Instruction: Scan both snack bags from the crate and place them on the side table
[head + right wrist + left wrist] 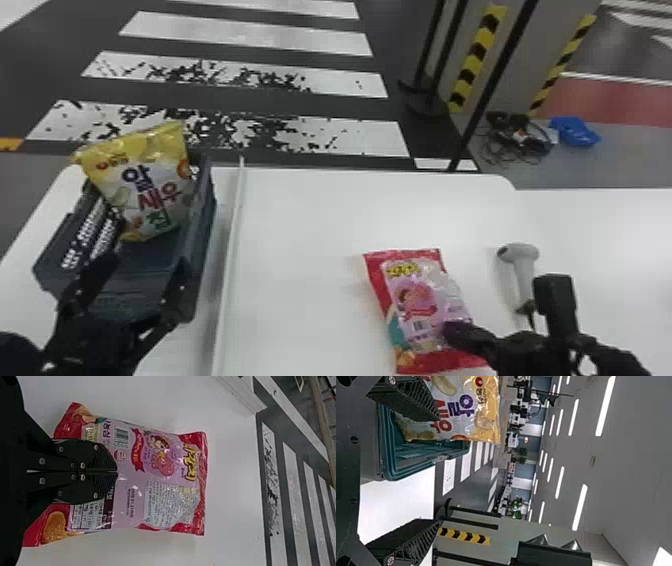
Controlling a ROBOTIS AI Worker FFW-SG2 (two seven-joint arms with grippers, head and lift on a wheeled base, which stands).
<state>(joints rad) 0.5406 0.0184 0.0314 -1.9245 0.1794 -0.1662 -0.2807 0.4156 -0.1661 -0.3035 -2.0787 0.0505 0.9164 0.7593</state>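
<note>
We see big Korean lettering (155, 192) on the yellow snack bag (132, 157), smaller Korean print (188, 461) plus a barcode (121, 437) on the red-and-pink snack bag (377, 280).

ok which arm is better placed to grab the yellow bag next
Left, I'd say: the left gripper is open at the crate, facing the yellow bag in it. The right gripper is shut over the pink bag, well right of the crate.
</note>
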